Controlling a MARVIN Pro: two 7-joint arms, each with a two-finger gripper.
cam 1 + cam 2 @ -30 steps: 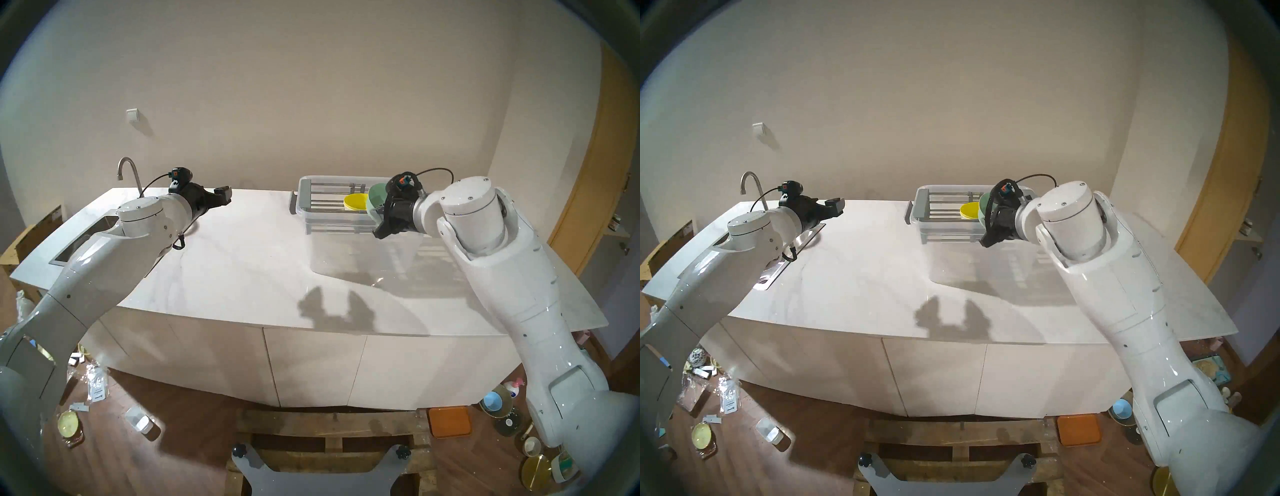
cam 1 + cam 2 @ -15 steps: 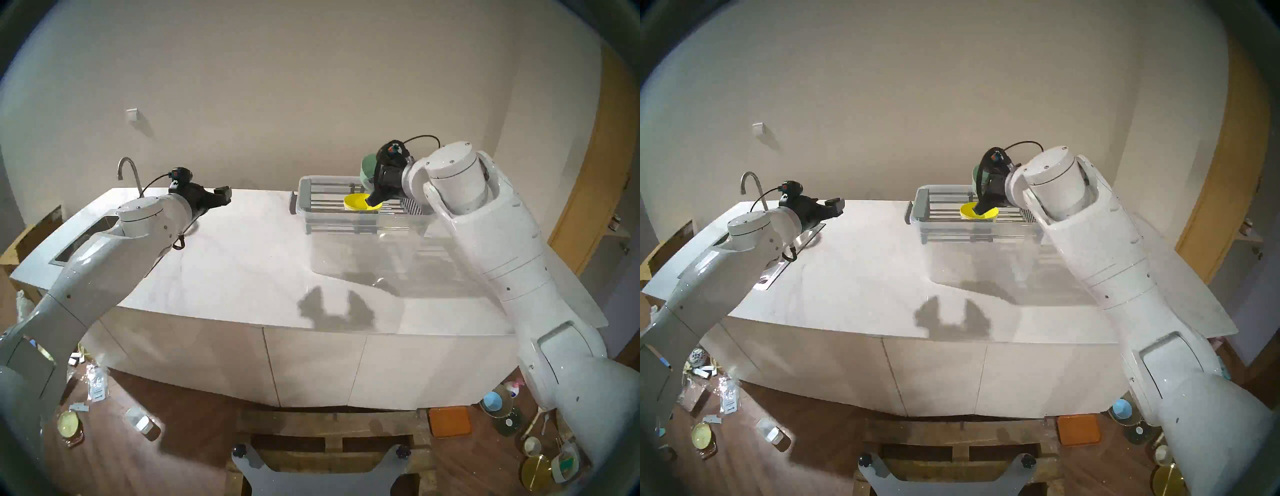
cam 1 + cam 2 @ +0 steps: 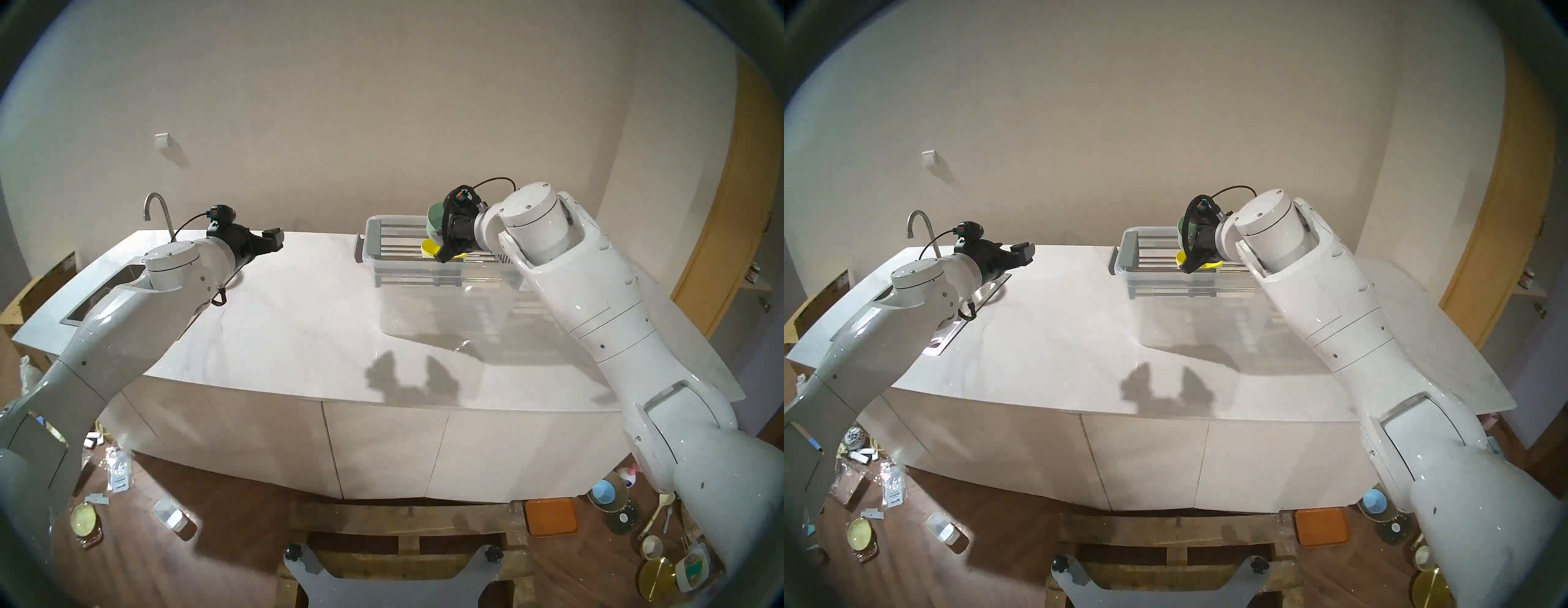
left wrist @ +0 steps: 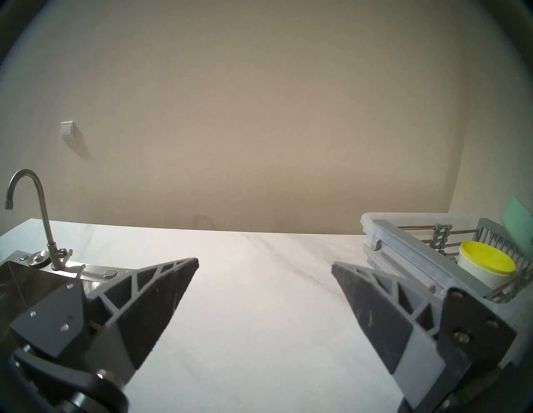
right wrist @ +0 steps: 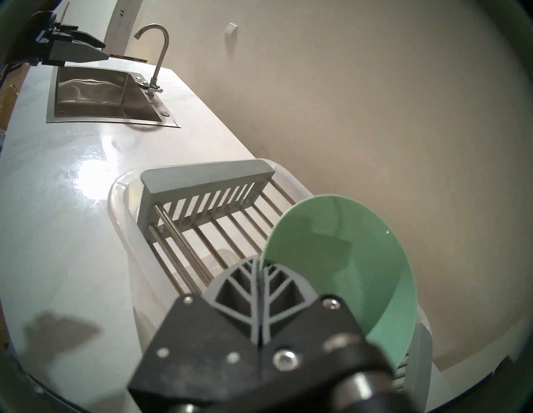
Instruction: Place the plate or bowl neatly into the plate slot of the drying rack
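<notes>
The green bowl [image 5: 346,268], pinched edge-on in the shut right end effector [image 5: 261,277], hangs over the rack rods [image 5: 219,233], seemingly at its ten o'clock; left end effector [image 4: 264,264] gapes empty.

- green bowl [image 5: 354,268]: pale green, thin-walled, tipped on edge with its hollow facing sideways; its rim is pinched between closed fingers and it hangs over the rods.
- drying rack [image 5: 207,176]: rectangular grey plastic frame seated across the top of a clear tub.
- plate slot [image 5: 202,245]: bed of long parallel steel rods.
- yellow bowl [image 4: 487,261]: yellow inside, white outside, resting tilted on the rods.
</notes>
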